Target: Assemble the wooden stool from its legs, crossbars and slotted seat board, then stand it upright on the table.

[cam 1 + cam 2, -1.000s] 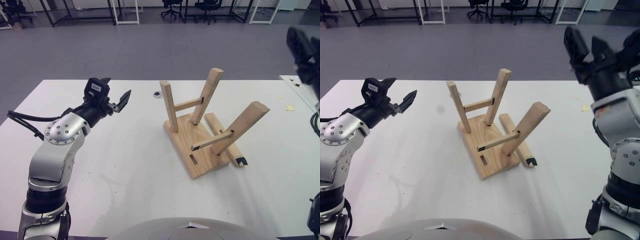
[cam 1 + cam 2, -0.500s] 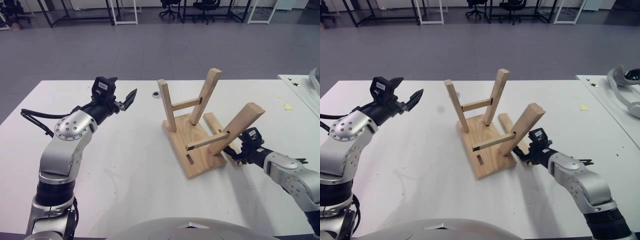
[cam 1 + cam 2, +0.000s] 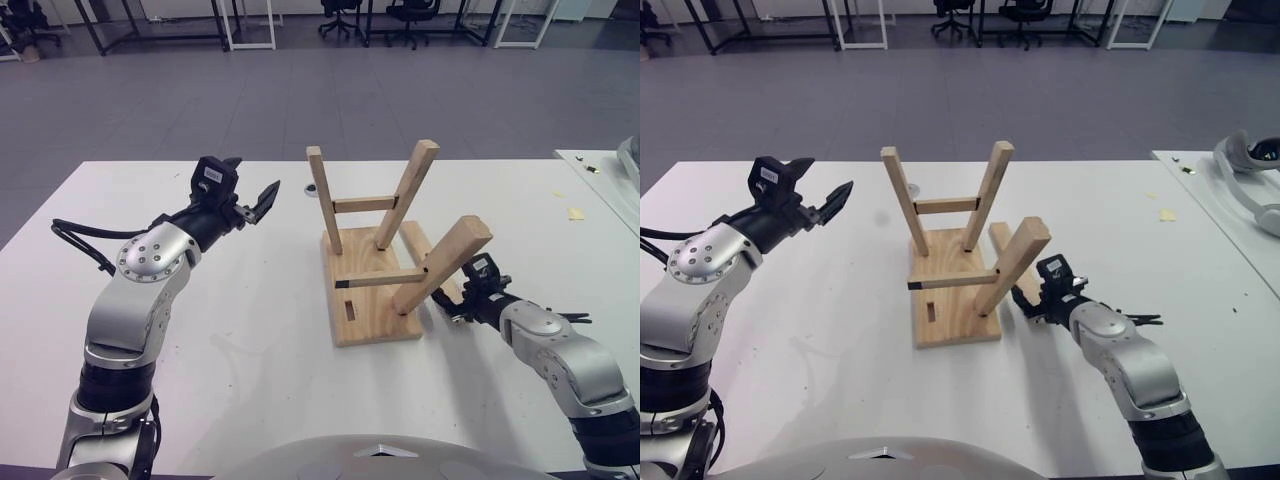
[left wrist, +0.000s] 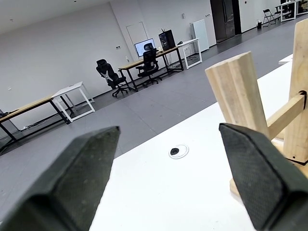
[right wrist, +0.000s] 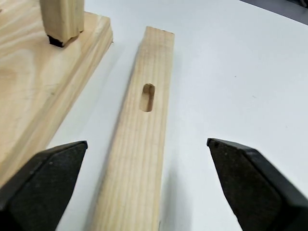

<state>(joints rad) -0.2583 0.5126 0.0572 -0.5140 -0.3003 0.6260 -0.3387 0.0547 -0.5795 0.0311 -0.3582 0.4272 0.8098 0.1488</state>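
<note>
The slotted seat board lies flat on the white table. Three legs stand up from it: two at the back and one leaning at the front right. One crossbar joins the back two; another sticks out from the front one. A loose leg with a slot lies beside the board's right edge. My right gripper is open, low over the table, its fingers either side of that leg's near end. My left gripper is open in the air, left of the stool.
A round cable grommet sits in the table behind the stool. A white headset-like object lies on the side table at the right, and a yellow scrap on the main table. The tabletop around the stool is bare white.
My right arm has come down from high on the right to the loose leg. The board with its legs has turned and slid left. My left gripper has edged toward the stool.
</note>
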